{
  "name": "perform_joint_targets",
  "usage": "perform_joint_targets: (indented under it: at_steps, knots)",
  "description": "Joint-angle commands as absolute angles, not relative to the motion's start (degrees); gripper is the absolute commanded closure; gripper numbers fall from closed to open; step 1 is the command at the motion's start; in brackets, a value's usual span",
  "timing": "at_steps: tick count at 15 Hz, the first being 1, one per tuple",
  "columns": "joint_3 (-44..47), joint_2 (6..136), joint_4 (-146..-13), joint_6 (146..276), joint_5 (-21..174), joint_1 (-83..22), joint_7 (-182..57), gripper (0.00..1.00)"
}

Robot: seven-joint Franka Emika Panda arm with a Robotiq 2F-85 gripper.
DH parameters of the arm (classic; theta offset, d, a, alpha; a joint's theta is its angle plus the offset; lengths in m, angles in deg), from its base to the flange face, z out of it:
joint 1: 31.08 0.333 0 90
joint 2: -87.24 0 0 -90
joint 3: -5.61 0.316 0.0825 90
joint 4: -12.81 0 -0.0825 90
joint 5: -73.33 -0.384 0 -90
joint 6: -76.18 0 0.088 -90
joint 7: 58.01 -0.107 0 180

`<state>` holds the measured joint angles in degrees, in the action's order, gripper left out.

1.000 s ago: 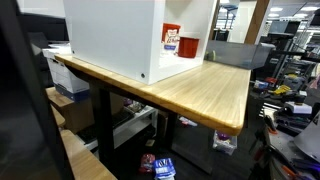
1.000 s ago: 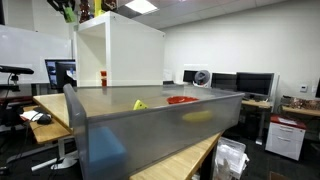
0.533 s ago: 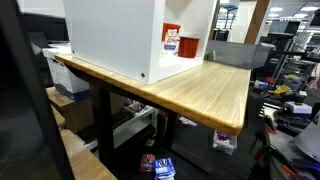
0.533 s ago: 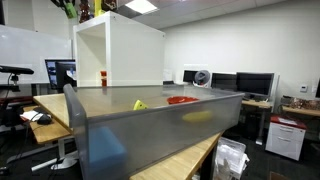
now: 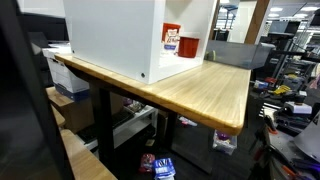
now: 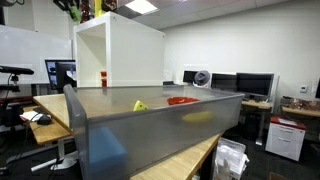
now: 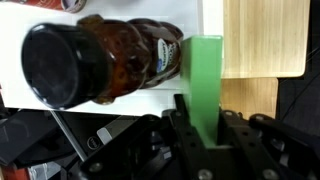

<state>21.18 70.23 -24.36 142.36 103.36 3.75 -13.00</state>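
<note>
Count, wrist view: green block, 1; dark-lidded jar, 1; pincer, 1.

In an exterior view: white cabinet, 1; wooden worktop, 1; red-and-white carton, 1; red cup, 1.

In an exterior view: grey tub, 1; yellow items, 3; red dish, 1.

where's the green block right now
In the wrist view, the green block is clamped in the gripper, just picture-right of the brown bottle with the black cap.
</note>
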Motion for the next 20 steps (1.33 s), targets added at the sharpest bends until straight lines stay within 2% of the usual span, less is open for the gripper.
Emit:
perform_joint_targets:
  at_steps: [1,20]
  knots:
    - [20.5,69.4,-23.6,143.2,104.9,4.2,-12.9,0.94]
    - [18.1,68.1,-24.1,143.6,105.4,3.5,-10.2,0.94]
